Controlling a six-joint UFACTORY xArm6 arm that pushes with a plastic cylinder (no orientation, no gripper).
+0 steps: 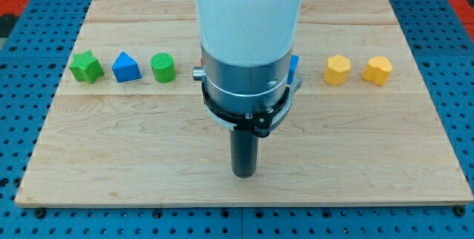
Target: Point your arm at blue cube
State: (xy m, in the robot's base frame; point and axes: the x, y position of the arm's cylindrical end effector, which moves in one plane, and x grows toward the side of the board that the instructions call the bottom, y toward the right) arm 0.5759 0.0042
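The blue cube [294, 66] shows only as a blue sliver just right of centre, the rest hidden behind my arm's grey body [246, 83], so its shape cannot be confirmed. My arm carries no jaws, only a dark rod; my tip [244, 174] sits in the lower middle of the wooden board [370, 143], touching no block. Along one row I count two green blocks, a star-like one [86, 66] and a cylinder [163, 68], one blue triangular block [126, 68] between them, and two yellow blocks [337, 69] [377, 69] at right.
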